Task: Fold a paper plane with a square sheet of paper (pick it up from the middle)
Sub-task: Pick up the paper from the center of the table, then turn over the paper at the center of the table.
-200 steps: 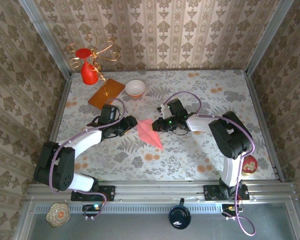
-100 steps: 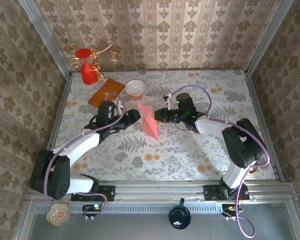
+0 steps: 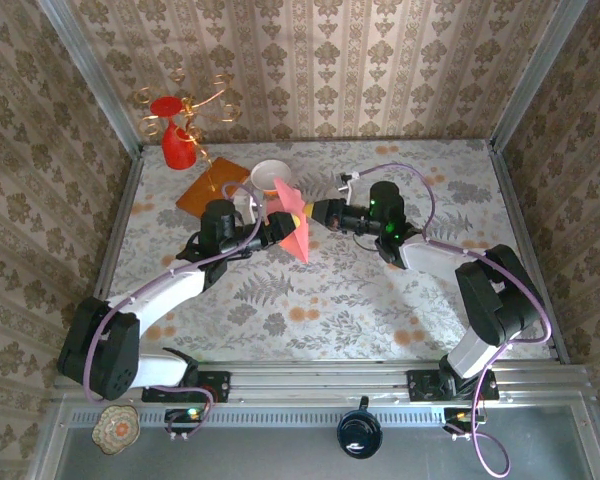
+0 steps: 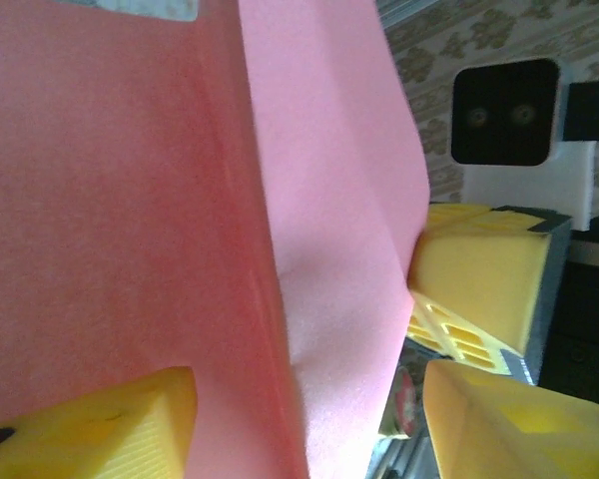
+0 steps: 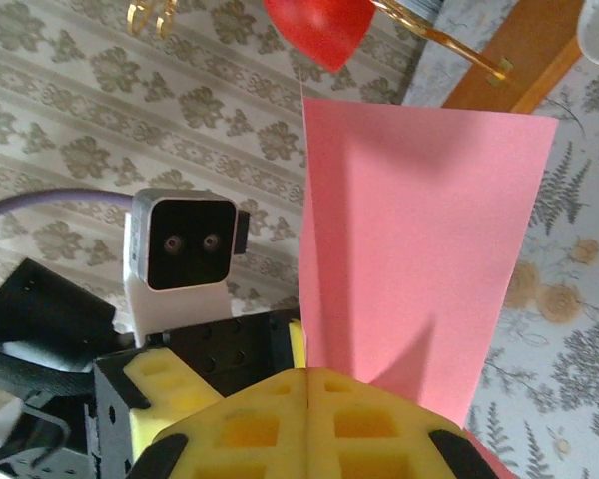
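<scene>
Creased paper plane [image 3: 291, 226] farther back

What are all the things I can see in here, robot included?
paper plane: one, pink, held above the table between the two grippers
bowl: one, white, far left of the table, partly behind the paper
wooden board: one, orange-brown, left of the bowl
vase: one, red, far left corner, with gold wire curls
table: one, floral cloth, walled with patterned paper
mug: one, dark blue, on the near ledge
dish: one, small and ornate, near ledge, left end
left gripper: one, yellow fingers, open around the paper's edge
right gripper: one, yellow fingers, shut on the paper
arms: two, white and black, bolted at the near edge
</scene>
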`<state>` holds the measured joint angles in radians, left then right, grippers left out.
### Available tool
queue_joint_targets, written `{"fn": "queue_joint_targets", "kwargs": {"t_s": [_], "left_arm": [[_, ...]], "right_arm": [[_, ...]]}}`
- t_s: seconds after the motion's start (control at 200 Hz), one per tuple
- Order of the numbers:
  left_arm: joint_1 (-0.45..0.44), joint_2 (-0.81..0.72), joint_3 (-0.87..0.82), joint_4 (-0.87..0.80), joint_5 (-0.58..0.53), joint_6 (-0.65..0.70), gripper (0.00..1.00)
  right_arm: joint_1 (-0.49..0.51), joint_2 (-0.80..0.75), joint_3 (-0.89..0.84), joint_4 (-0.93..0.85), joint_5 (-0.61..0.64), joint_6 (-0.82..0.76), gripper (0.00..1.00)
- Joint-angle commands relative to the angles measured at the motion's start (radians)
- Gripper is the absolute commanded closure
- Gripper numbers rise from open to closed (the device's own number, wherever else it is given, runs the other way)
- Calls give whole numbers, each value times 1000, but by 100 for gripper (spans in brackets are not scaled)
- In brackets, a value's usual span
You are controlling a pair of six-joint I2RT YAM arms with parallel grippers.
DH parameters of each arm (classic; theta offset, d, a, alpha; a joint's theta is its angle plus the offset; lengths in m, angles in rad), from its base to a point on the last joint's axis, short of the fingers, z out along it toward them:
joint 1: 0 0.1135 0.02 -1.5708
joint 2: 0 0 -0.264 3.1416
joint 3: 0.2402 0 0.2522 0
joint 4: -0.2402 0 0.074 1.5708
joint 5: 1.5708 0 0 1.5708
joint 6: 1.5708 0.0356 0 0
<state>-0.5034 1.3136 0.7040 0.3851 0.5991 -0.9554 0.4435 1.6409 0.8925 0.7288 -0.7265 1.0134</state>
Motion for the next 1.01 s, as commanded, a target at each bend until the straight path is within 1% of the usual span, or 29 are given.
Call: {"fn": "queue_joint_targets", "kwargs": {"t_s": [0.0,0.04,0.05,0.07,0.385,0.62,0.71,0.825,0.915,1.0], "left_arm": [[-1,14,-14,123,37,-49,42],[-1,19,-14,137,37,-60,43],[-1,20,-14,141,59,-62,44],[-1,24,-14,147,67,-67,45],[-1,44,-27,274,91,-121,62],[0,48,-28,290,90,-118,74],[0,49,-28,291,90,-118,77],[0,47,-29,296,87,-111,81],[0,49,-32,293,84,-105,82],[5,49,-35,287,80,-99,84]], "right_arm": [[-8,-3,-17,108,-39,76,96],[-9,-1,-19,115,-40,83,96],[-10,-1,-20,117,-40,83,96],[-11,-1,-22,119,-41,87,96],[-24,0,-35,169,-49,134,96],[-29,1,-41,180,-53,147,95],[-30,-3,-47,179,-53,148,93],[-37,-12,-56,166,-49,146,85],[-44,-26,-64,136,-41,132,73],[-56,-49,-74,76,-24,103,64]]}}
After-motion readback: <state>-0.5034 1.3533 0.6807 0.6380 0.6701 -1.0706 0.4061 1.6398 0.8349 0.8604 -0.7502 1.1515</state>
